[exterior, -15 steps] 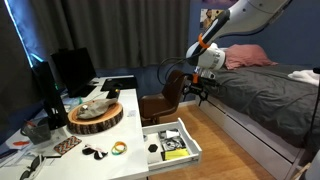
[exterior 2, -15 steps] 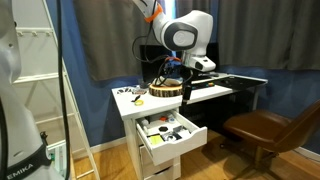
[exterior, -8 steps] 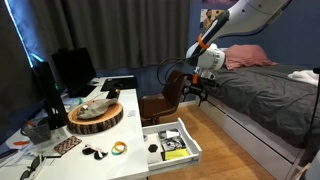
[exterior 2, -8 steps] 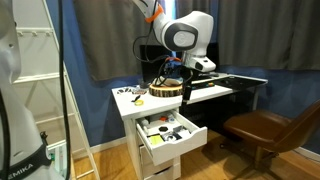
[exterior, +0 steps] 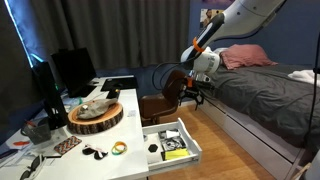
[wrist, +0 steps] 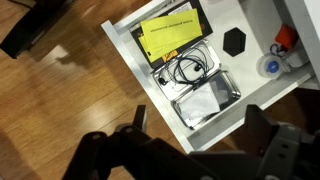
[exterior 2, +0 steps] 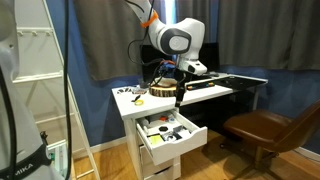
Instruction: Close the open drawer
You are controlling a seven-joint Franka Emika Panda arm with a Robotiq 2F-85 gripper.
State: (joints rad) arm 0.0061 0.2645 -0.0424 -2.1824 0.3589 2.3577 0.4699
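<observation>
The white desk's top drawer (exterior: pixel 172 142) stands pulled out, with a yellow packet, cables, a silver tray and small dark items inside. It also shows in an exterior view (exterior 2: pixel 168 131). My gripper (exterior: pixel 193 96) hangs open and empty in the air above the drawer's outer end, also seen in an exterior view (exterior 2: pixel 180 93). In the wrist view the drawer (wrist: pixel 123 55) fills the upper middle. My gripper (wrist: pixel 196 140) spreads its dark fingers (wrist: pixel 135 120) low in the frame, over the drawer's near rim and the wood floor.
A brown swivel chair (exterior: pixel 160 100) stands close behind the drawer, also seen in an exterior view (exterior 2: pixel 262 130). A bed (exterior: pixel 265 90) lies beyond it. The desk top (exterior: pixel 105 140) holds a round wooden stand (exterior: pixel 95 115), monitors and small clutter.
My gripper has moved down and toward the drawer, away from the bed. The drawer has not moved.
</observation>
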